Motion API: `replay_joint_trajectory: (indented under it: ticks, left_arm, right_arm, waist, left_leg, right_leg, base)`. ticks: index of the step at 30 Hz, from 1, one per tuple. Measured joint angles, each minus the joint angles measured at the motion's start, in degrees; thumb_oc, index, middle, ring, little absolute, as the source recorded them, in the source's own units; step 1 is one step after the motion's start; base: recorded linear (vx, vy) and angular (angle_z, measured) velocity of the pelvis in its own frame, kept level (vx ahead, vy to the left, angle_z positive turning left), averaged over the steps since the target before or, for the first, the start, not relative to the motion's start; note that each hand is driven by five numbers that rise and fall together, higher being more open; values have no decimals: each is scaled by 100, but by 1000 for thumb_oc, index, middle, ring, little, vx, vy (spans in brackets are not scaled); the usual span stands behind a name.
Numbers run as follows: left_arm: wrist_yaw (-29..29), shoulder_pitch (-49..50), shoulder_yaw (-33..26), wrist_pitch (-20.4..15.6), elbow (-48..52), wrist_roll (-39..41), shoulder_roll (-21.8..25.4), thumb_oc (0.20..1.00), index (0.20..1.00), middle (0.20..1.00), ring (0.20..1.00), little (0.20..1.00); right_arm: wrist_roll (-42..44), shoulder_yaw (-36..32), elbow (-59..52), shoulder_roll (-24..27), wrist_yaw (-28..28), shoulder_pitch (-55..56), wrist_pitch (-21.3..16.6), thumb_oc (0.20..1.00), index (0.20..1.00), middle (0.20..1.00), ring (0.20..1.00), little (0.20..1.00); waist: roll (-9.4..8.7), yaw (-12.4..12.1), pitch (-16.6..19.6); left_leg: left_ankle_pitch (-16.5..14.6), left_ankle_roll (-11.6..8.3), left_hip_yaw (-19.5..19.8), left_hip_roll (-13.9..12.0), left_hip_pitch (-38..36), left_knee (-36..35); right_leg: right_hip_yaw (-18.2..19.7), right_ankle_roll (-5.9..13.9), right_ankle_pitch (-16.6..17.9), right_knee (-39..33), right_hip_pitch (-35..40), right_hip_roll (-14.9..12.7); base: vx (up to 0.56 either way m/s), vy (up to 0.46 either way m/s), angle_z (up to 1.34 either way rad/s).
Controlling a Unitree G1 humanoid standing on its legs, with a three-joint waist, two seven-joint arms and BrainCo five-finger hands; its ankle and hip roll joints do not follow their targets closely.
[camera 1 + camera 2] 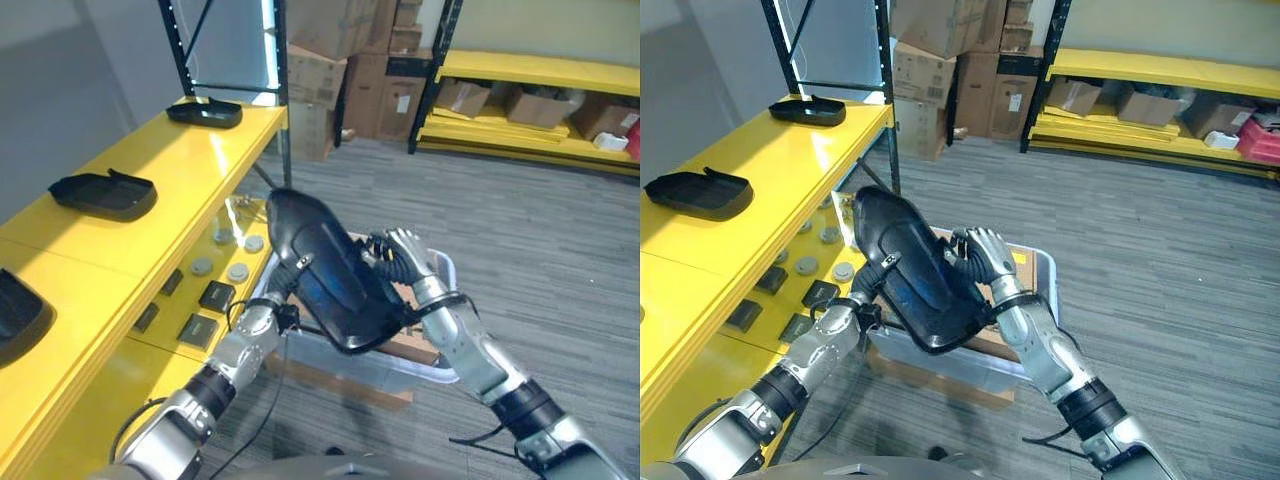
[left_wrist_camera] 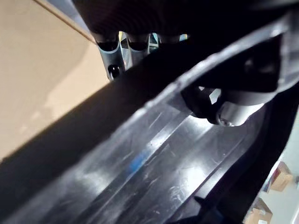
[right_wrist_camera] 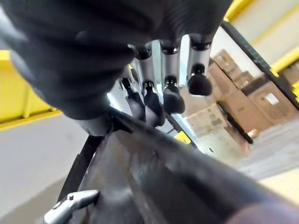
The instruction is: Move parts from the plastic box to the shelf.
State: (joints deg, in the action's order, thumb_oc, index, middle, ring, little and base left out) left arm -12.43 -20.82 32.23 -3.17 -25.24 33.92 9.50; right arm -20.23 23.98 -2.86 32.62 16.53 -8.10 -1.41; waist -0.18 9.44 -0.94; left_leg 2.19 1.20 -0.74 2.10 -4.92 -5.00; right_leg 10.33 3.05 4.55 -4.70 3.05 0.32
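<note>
A large black moulded plastic part (image 1: 325,275) hangs tilted above the clear plastic box (image 1: 425,372), which stands on the floor with brown cardboard inside. My left hand (image 1: 262,325) is closing on the part's lower left edge; in the left wrist view its fingers (image 2: 122,46) curl behind that edge. On the upper right edge my right hand (image 1: 405,255) is shut, with fingers (image 3: 163,93) over the rim and the thumb (image 3: 70,205) on the other side. The yellow shelf (image 1: 170,170) runs along the left.
Three black tray-like parts (image 1: 105,193) (image 1: 205,112) (image 1: 15,315) lie on the shelf top. Small grey discs and dark square parts (image 1: 215,295) lie on a lower level. Cardboard boxes (image 1: 340,60) and another yellow rack (image 1: 540,70) stand at the back, across grey carpet.
</note>
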Motion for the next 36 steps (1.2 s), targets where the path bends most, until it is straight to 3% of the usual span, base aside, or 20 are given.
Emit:
replay_joint_trajectory:
  ticks: [3,4,5,6,10,12,15,18,21,22,24,26,28,30,33,35,36]
  left_arm:
    - [-137,-1,-12,-5,-7,-240,55,200,200,200,200,200]
    - [-170,0,-21,-22,-7,-407,68,200,200,200,200,200]
    - [-174,0,-21,-30,-7,-504,65,200,200,200,200,200]
    - [-186,0,-21,-31,-12,-599,64,200,200,200,200,200]
    - [-190,46,-170,-121,59,-603,139,200,200,200,200,200]
    - [-236,58,-594,-127,104,-628,208,200,200,200,200,200]
    - [-224,311,-847,-225,747,-904,715,200,200,200,200,200]
    - [-223,398,-1097,-312,898,-1267,918,200,200,200,200,200]
    - [-182,782,-1453,-471,1283,-1545,983,200,200,200,200,200]
    - [-177,882,-1489,-580,1371,-1554,962,200,200,200,200,200]
    - [-83,1080,-1667,-636,1700,-1620,1021,200,200,200,200,200]
    - [-31,1193,-1693,-794,1933,-1668,1152,200,200,200,200,200]
    - [135,1360,-1858,-875,2259,-1777,1320,200,200,200,200,200]
    - [180,1380,-1880,-921,2300,-1835,1450,200,200,200,200,200]
    - [324,1605,-2090,-1007,2688,-1848,1439,200,200,200,200,200]
    - [292,1612,-2114,-1046,2695,-1854,1473,200,200,200,200,200]
    - [289,1560,-2144,-1041,2722,-1867,1472,200,200,200,200,200]
  right_arm:
    - [522,22,-6,-107,-7,126,-11,200,200,200,200,200]
    - [903,12,-13,-133,-45,275,-93,576,576,576,576,576]
    - [1147,5,-13,-155,-75,393,-131,881,881,881,881,881]
    - [1428,4,-12,-186,-111,466,-192,1000,1000,1000,1000,1000]
    - [2503,-186,-15,-428,-380,702,-658,1000,1000,1000,1000,1000]
    - [2872,-301,-35,-648,-631,1083,-1079,1000,1000,1000,1000,1000]
    - [3002,-1177,131,-836,-565,1613,-1230,1000,1000,1000,1000,1000]
    - [2998,-1894,936,-892,-352,1655,-1249,1000,1000,1000,1000,1000]
    - [3238,-2811,2684,-1348,-121,1645,-1508,1000,1000,1000,1000,1000]
    - [3436,-2925,3114,-1425,-44,1667,-1393,1000,1000,1000,1000,1000]
    - [3997,-2809,4666,-1416,-152,1631,-1369,1000,1000,1000,1000,1000]
    - [4279,-2534,5023,-1425,-334,1862,-1227,1000,1000,1000,1000,1000]
    - [4287,-1932,5797,-1427,-647,1771,-1077,1000,1000,1000,1000,1000]
    - [4224,-1786,5785,-1471,-854,1805,-982,1000,1000,1000,1000,1000]
    - [3858,-1516,6893,-1636,-960,1301,-894,1000,1000,1000,1000,1000]
    - [3742,-1522,7217,-1685,-1022,1094,-783,1000,1000,1000,1000,1000]
    - [3642,-1538,7582,-1706,-1011,915,-780,1000,1000,1000,1000,1000]
  waist:
    - [9,48,-84]
    - [7,52,-131]
    - [13,48,-147]
    - [26,47,-175]
    - [57,89,-223]
    - [73,138,-272]
    - [80,120,-320]
    - [59,98,-336]
    - [13,74,-379]
    - [11,27,-403]
    - [-27,-109,-494]
    - [-50,-188,-568]
    - [-104,-230,-646]
    - [-123,-311,-703]
    - [-148,-394,-855]
    - [-15,-732,-1005]
    - [27,-816,-1066]
  left_leg:
    - [1,0,-10,0,-1,0]
    - [2,-3,-11,-1,5,0]
    - [2,-3,-7,-2,10,0]
    - [-2,-9,-6,-2,11,0]
    - [5,-18,-1,-4,84,0]
    - [10,-21,0,-9,84,1]
    - [3,-28,33,-8,87,-1]
    - [-2,-34,40,-7,68,-1]
    - [-31,-83,80,-18,80,-1]
    - [-41,-103,85,-18,82,0]
    - [-34,-115,150,-26,96,1]
    - [-38,-140,231,-32,194,-1]
    - [-22,-169,297,-45,217,0]
    - [7,-182,383,-50,231,0]
    - [156,-283,719,-11,440,174]
    - [256,-289,829,-32,518,163]
    - [320,-607,1053,26,716,189]
  right_leg:
    - [8,0,1,0,-1,0]
    - [8,0,0,0,-9,0]
    - [5,0,0,0,-13,0]
    - [3,0,0,-1,-13,0]
    - [-5,-2,1,0,-84,3]
    - [-11,-6,4,0,-81,5]
    - [-31,-8,-2,0,-71,4]
    - [-38,-5,-4,0,-50,1]
    - [-81,-21,-17,0,-49,13]
    - [-113,-34,-26,1,-41,13]
    - [-155,-41,-29,2,-41,21]
    - [-196,-42,-30,2,-58,32]
    - [-284,-66,-28,2,-61,44]
    - [-347,-79,-33,3,-34,53]
    - [-705,-157,-37,3,-89,22]
    - [-885,-157,-36,10,-85,71]
    - [-1156,-190,-32,14,-124,49]
  base:
    - [-38,-35,-1]
    - [-30,-30,1]
    - [-39,-36,1]
    - [-31,-20,-1]
    - [-9,-7,0]
    - [-5,-19,0]
    - [4,-28,4]
    - [-3,-16,1]
    - [-15,-49,6]
    - [-21,-53,14]
    - [-47,-85,11]
    - [-55,-105,13]
    - [-48,-90,21]
    - [-122,-174,23]
    - [-108,-109,61]
    - [-196,-114,64]
    - [-81,-34,112]
